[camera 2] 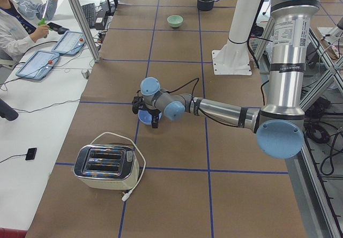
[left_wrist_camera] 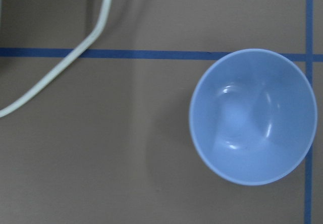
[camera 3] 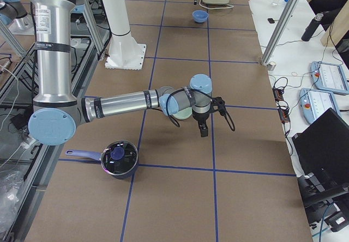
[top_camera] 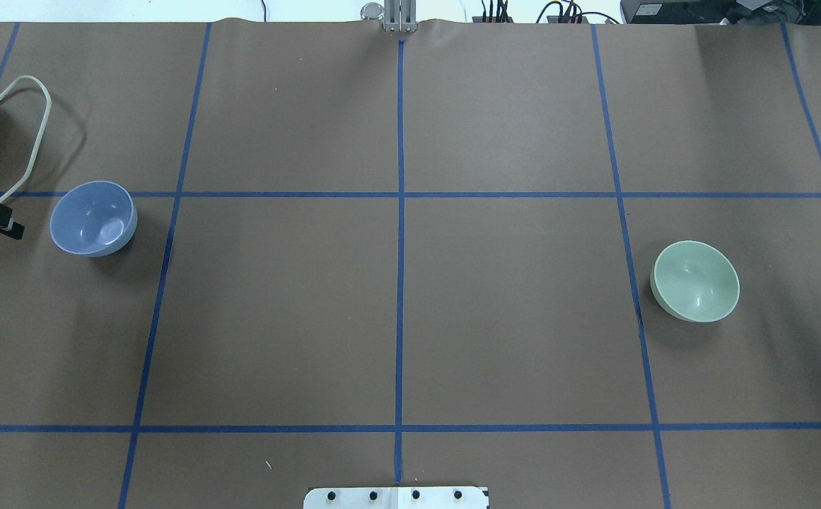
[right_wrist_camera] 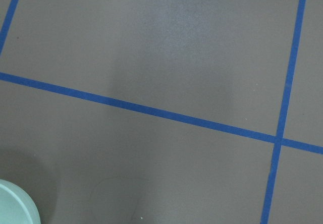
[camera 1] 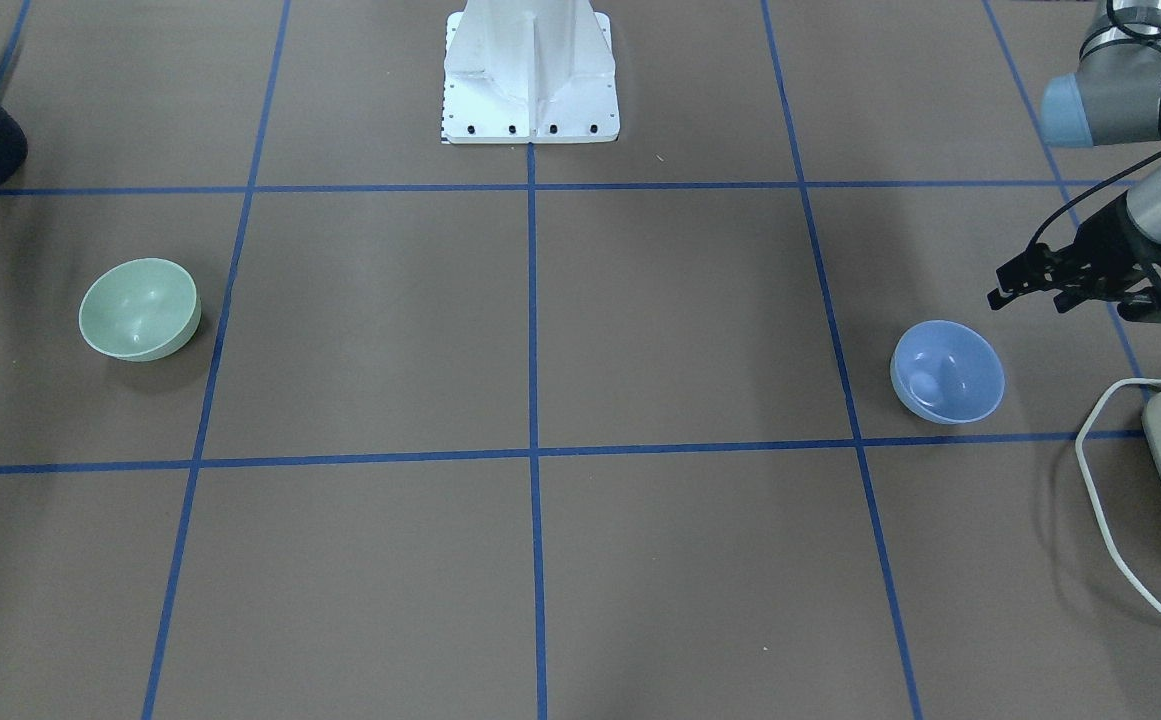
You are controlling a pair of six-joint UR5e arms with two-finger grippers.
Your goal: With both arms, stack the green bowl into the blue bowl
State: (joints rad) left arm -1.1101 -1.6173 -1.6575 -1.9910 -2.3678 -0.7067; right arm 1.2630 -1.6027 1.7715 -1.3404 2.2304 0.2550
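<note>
One worry: glossy green bowl (camera 1: pixel 138 308) may slip from a rim pinch; left fingers (camera 1: pixel 1002 283) gape empty, right fingers (camera 3: pixel 203 127) do too.

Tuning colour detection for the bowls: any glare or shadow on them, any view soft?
Overhead exterior: small white glints inside the blue bowl and the green bowl, each with a soft shadow beside it. Left wrist: blue bowl slightly blurred, curved glints. Right wrist: slightly soft, only the green bowl's edge in the lower-left corner.

No text, label, brand or number is legible on anything here.
</note>
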